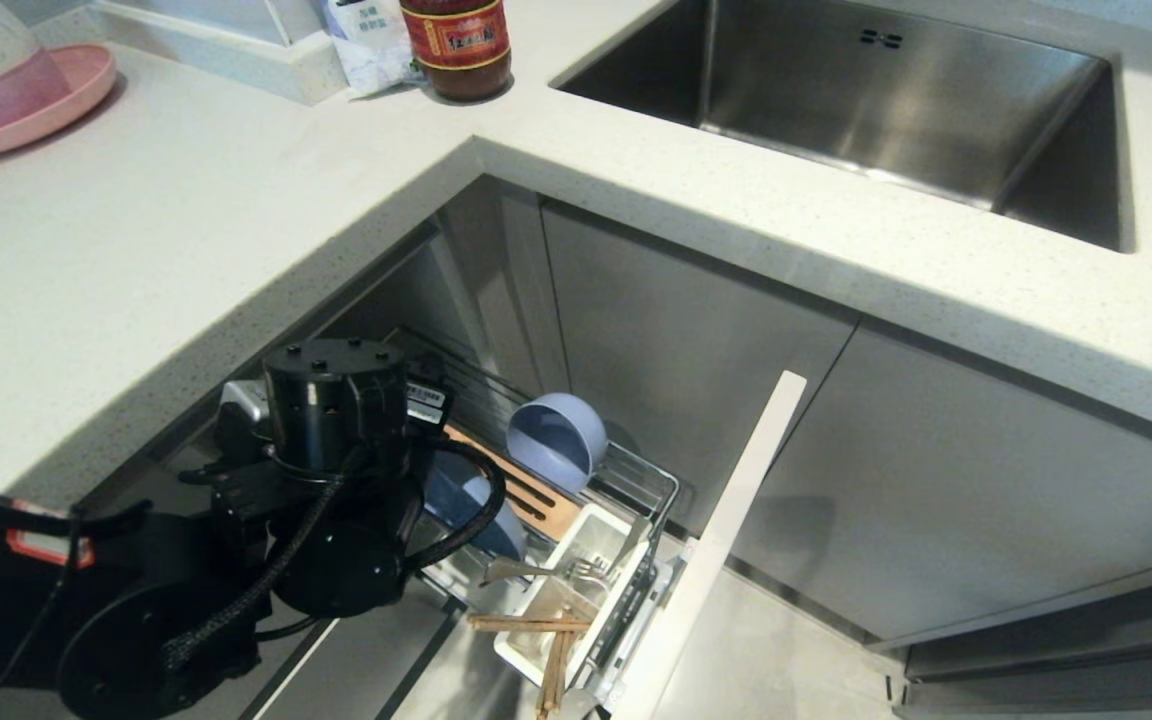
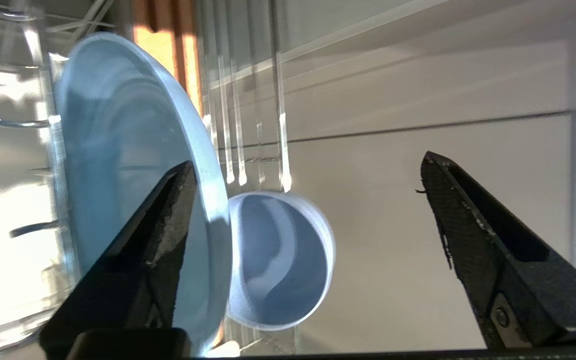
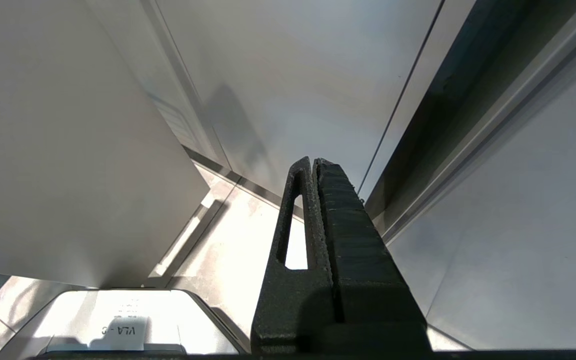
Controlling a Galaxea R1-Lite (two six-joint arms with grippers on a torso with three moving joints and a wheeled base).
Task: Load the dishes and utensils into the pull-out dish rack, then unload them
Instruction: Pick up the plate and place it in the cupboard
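1. The chrome wire pull-out dish rack [image 1: 636,470] stands drawn out below the pale speckled worktop [image 1: 186,230], its narrow pale-grey cabinet front [image 1: 726,530] angled toward the floor.
2. The wide, shallow light-blue round plate [image 2: 118,165] stands on edge among the rack's upright prongs, partly hidden behind the left arm in the head view.
3. The small light-blue round bowl [image 1: 554,440] sits tilted on its side just beyond the plate, its opening facing the plate, beside the slotted wooden strip [image 1: 536,495].
4. The white utensil box [image 1: 576,590] holds the slim silver metal fork [image 1: 561,570] and the light-brown wooden chopsticks [image 1: 546,640], which lean out over its edge.
5. The left end effector [image 2: 308,175] is released, its jaws spread wide; one finger [image 2: 163,225] shows against the plate's face, and the plate's rim is between them.
6. The right end effector [image 3: 318,165] is clenched and empty, near the cabinet fronts and floor.
7. A pink plate [image 1: 46,110] rests far back on the worktop, left of the steel sink [image 1: 886,110].
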